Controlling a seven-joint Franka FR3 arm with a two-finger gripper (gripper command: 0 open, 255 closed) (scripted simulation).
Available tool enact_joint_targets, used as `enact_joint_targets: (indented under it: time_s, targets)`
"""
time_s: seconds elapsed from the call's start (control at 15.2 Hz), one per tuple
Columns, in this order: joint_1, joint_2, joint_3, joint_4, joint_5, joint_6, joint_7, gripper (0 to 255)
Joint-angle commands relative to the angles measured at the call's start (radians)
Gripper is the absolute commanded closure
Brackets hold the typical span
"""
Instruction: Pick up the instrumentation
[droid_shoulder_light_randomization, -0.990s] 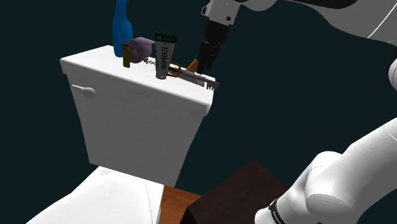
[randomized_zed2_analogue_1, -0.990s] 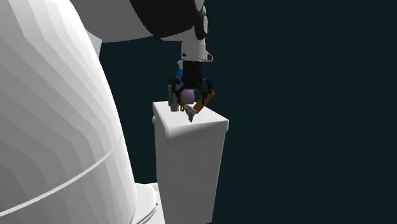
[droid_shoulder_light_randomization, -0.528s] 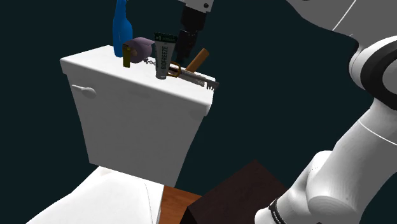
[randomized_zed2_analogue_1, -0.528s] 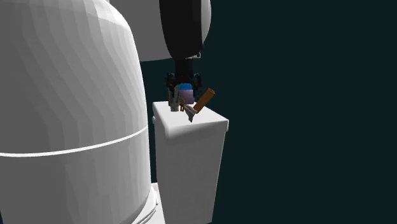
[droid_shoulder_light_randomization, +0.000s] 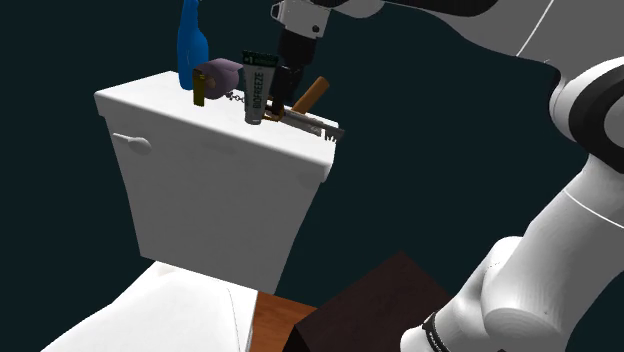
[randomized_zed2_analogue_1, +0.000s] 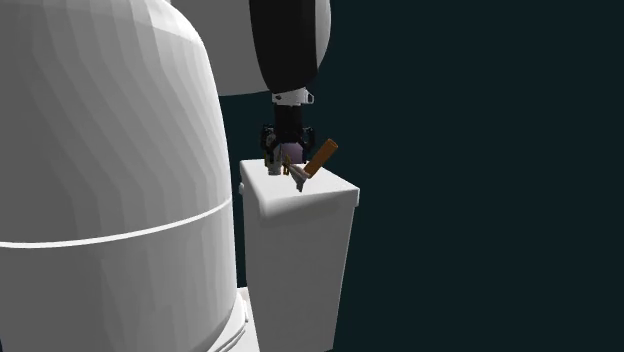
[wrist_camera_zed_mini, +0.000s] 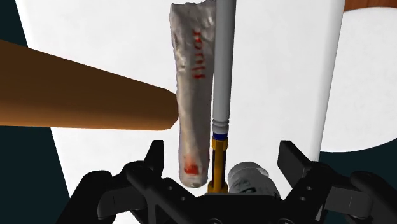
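Target, by my reading: the slim white-grey rod with a blue band and brass collar (wrist_camera_zed_mini: 222, 70), lying flat on the white toilet-cistern lid (wrist_camera_zed_mini: 280, 76), towards the lid's right end in the shoulder view. Alongside it lies a crumpled white tube with red lettering (wrist_camera_zed_mini: 191, 83); touching or merely beside, I cannot tell. A brown wooden handle (wrist_camera_zed_mini: 83, 89) slopes up off the lid on the side of that tube away from the rod. The all-black two-finger gripper (wrist_camera_zed_mini: 222, 156) hangs directly above, fingers apart and holding nothing. The brass collar, the tube's near end and a small white-grey cap (wrist_camera_zed_mini: 249, 178) all sit between them. Judgement: the step in hand is the descent to grasp. To do it well, centre on the rod rather than the tube, keep the closing line square across the shaft, go down until the tips are near the lid, then close slowly. Risks: the jaws trap tube and rod together, or one finger lands on the tilted handle. An upright grey tube with a dark cap (droid_shoulder_light_randomization: 260, 92) stands near, on the shoulder view's left; stay clear of it.
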Motion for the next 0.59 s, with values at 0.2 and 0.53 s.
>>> enact_joint_targets:
  time_s: [0.2, 0.53]
  targets:
    - [-0.002, -0.002, -0.002, -0.012, 0.001, 0.01, -0.005, 255]
    - [0.005, -0.026, 0.005, -0.053, 0.001, 0.027, 0.009, 255]
